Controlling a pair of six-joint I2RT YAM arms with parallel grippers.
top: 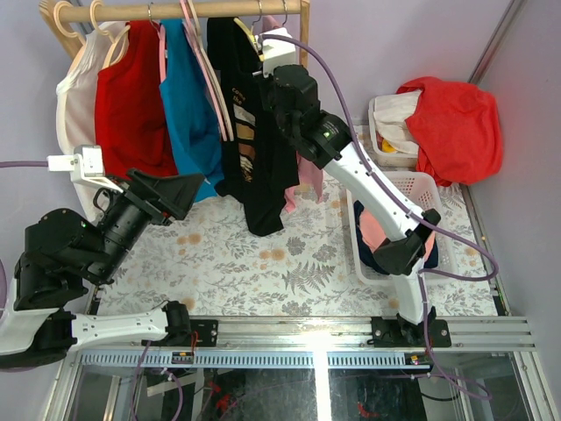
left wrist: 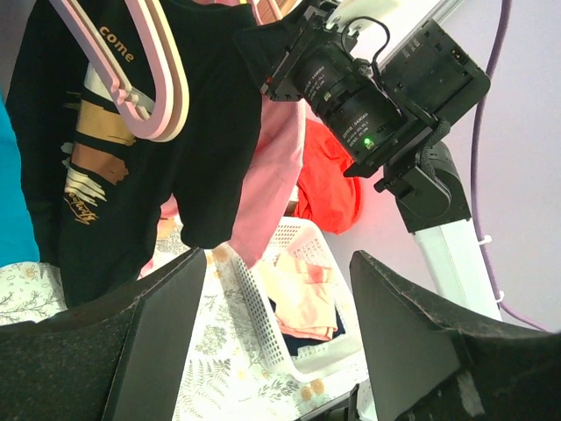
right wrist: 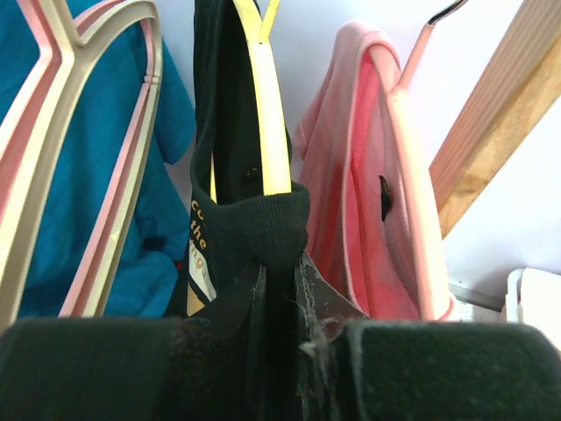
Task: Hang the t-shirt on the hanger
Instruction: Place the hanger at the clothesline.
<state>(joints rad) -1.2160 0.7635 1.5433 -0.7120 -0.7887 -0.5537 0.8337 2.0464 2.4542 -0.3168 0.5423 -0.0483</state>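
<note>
The black t-shirt (top: pixel 254 149) with pale gold print hangs from the wooden rail (top: pixel 193 9). In the right wrist view the thin yellow hanger (right wrist: pixel 272 132) runs up inside the t-shirt's neck. My right gripper (right wrist: pixel 280 272) is shut on the ribbed black collar (right wrist: pixel 263 224), high up by the rail (top: pixel 267 74). My left gripper (top: pixel 188 191) stands open lower left of the t-shirt, apart from it. Nothing lies between its fingers (left wrist: pixel 279 259). Its view shows the t-shirt (left wrist: pixel 202 132) and the right arm (left wrist: pixel 368 96).
On the rail a teal shirt (top: pixel 188 105), a red shirt (top: pixel 131 96), a pink shirt (right wrist: pixel 368 219) and pink hangers (right wrist: pixel 96 149) crowd the t-shirt. White baskets (top: pixel 421 189) with clothes and a red cloth (top: pixel 456 123) stand right. A fern-print cloth (top: pixel 263 272) covers the table.
</note>
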